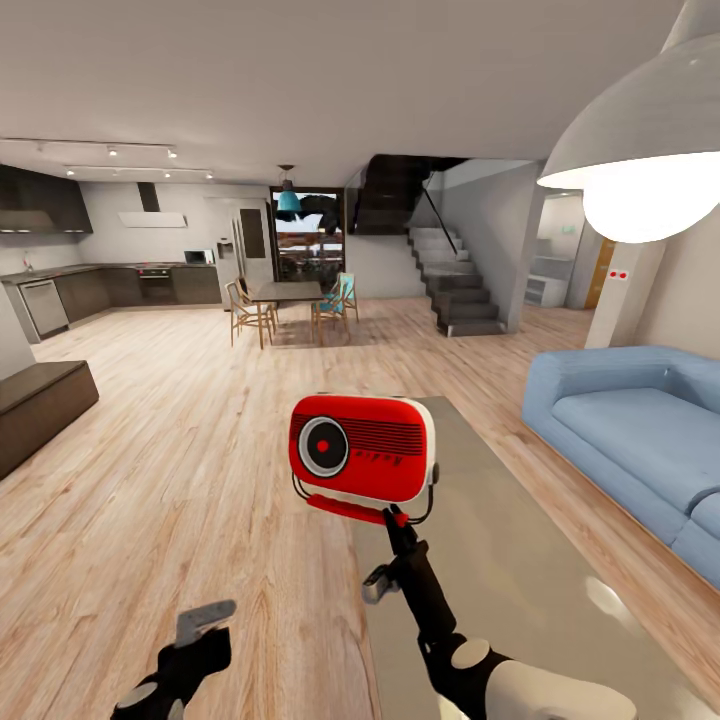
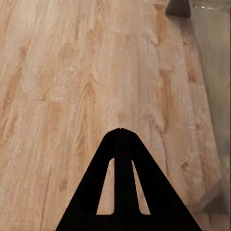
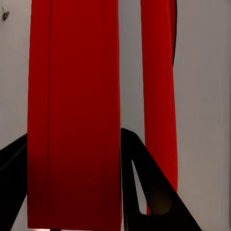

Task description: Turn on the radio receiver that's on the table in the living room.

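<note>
- Head view: right fingers (image 1: 398,518) are clamping the radio (image 1: 362,448), holding it up above the tabletop (image 1: 500,570).
- Left fingers (image 2: 121,132) are pressed together, holding nothing, over the floor (image 2: 72,86).

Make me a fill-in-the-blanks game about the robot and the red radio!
1. The radio is coloured ____.
2. The ____ gripper holds the radio up over the table.
3. The sofa is coloured ____.
4. The left gripper hangs over the wooden ____.

Missing words: red; right; blue; floor
</note>
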Controlling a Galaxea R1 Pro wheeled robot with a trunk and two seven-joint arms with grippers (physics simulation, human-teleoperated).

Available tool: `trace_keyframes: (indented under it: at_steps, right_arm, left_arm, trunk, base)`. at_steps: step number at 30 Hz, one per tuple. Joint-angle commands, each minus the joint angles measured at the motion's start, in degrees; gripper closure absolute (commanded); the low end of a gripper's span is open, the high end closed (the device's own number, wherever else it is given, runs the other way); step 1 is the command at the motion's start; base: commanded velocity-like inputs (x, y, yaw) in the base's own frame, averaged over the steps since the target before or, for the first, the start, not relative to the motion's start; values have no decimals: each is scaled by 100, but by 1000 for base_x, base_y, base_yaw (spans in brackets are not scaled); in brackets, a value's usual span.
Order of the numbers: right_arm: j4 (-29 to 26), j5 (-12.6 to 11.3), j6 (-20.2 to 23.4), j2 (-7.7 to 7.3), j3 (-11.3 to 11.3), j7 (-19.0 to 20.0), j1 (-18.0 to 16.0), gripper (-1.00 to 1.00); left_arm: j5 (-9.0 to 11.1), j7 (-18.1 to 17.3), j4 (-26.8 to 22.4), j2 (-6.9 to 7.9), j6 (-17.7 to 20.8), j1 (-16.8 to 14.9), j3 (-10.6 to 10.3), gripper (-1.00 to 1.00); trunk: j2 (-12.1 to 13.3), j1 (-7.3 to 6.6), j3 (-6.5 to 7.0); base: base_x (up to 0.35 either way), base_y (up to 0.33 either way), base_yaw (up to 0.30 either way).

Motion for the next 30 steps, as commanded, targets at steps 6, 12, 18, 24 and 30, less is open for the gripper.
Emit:
trace_keyframes:
  at_steps: [6, 12, 18, 24, 30]
  right_arm:
    - [179, 40, 55, 0, -77, -24, -3, 100]
    - [198, 39, 189, 0, -77, -24, -3, 100]
    - [199, 39, 283, 0, -77, -24, -3, 100]
    - [200, 45, 292, 0, -77, -24, -3, 100]
    - [200, 48, 292, 0, -77, -24, -3, 100]
  left_arm:
    - [0, -116, -661, -319, 86, -62, -561, 100]
    - [-3, -133, -981, -319, 257, -445, -1217, 100]
    - [240, -119, -1170, -319, 711, -935, -1705, 100]
    - [1023, -131, -1302, -319, 1114, -1399, -1754, 100]
    - [1407, -126, -1361, -319, 1204, -1838, -1765, 100]
  trunk:
    - [-5, 0, -7]
    - [-5, 0, -7]
    - [-5, 0, -7]
    - [-5, 0, -7]
    - [-5, 0, -7]
  base:
    - [0, 0, 0]
    - [0, 0, 0]
    - [0, 0, 0]
    - [0, 0, 0]
    - [0, 0, 0]
